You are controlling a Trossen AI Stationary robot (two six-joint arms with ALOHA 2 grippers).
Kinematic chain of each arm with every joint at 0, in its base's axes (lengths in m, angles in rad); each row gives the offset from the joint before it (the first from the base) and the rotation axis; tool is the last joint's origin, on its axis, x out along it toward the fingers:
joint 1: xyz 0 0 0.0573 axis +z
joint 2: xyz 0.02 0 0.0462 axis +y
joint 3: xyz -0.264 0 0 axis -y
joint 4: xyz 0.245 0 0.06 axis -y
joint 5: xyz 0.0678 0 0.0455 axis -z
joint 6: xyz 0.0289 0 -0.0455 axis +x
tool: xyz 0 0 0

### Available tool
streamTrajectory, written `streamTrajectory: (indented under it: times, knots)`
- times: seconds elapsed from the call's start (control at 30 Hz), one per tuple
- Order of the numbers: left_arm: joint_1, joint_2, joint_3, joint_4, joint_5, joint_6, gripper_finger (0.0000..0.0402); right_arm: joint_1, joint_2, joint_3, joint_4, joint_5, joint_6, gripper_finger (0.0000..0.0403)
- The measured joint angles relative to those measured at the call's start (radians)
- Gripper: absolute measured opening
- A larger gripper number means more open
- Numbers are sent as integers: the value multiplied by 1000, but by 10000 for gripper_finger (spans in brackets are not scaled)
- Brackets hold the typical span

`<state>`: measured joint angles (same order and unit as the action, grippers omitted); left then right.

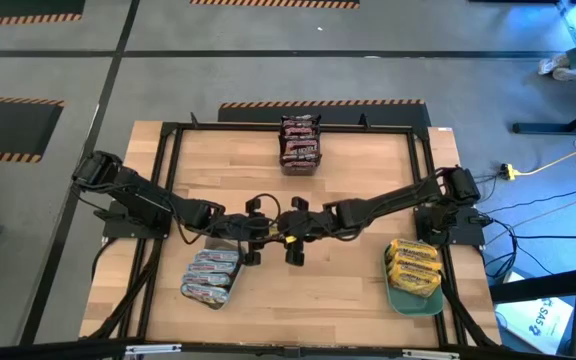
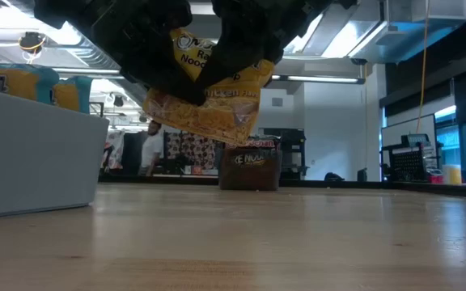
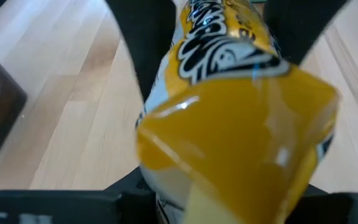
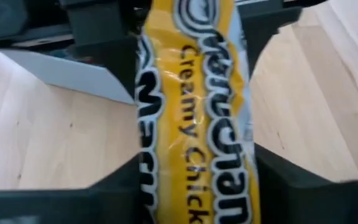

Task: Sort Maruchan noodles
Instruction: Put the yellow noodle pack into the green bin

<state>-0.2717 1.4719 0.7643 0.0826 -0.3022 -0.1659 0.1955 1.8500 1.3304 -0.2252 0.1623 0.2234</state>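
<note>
A yellow-orange Maruchan packet (image 2: 209, 89) hangs above the middle of the table, between my two grippers. My left gripper (image 1: 268, 232) comes from the table's left and is shut on it. My right gripper (image 1: 306, 228) comes from the right, with its fingers closed against the same packet (image 4: 194, 118). A stack of dark brown packets (image 1: 300, 143) rests on the table at the far middle. Light blue packets (image 1: 213, 272) lie in the pale grey tray (image 1: 196, 296). More yellow packets (image 1: 414, 265) lie in the teal tray (image 1: 408, 300). My left gripper holds the yellow packet between its two fingers, slanting down from the table's left. The packet's sealed end (image 3: 241, 143) sticks back toward the wrist and hides the place of contact. The packet is lifted clear of the table. My right gripper has the packet's two long edges (image 4: 143, 174) between its two fingers (image 4: 104, 186), slanting down from the table's right. The fingers lie along the packet, at its end away from the left gripper. The packet is clear of the table and slightly tilted.
The grey tray (image 2: 31, 153) stands near left and the teal tray near right. The brown stack (image 2: 249, 168) stands beyond the grippers. Bare wood (image 1: 308, 290) lies under and in front of both grippers. A black frame (image 1: 168, 140) borders the tabletop.
</note>
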Motion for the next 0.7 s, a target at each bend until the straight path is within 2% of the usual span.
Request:
streamTrajectory:
  times: [0.17,0.4,0.5,0.7]
  knots:
    - [-9,-1,0,4,3,19,144,3,-7,0,0,-6,-23,93]
    - [-8,-37,6,-52,38,-8,197,29,-42,1,-48,22,-32,93]
    - [-10,-96,25,-145,37,-13,201,55,-93,0,-114,33,-18,103]
    - [-13,-172,31,-177,31,-10,200,148,-214,1,-324,25,72,92]
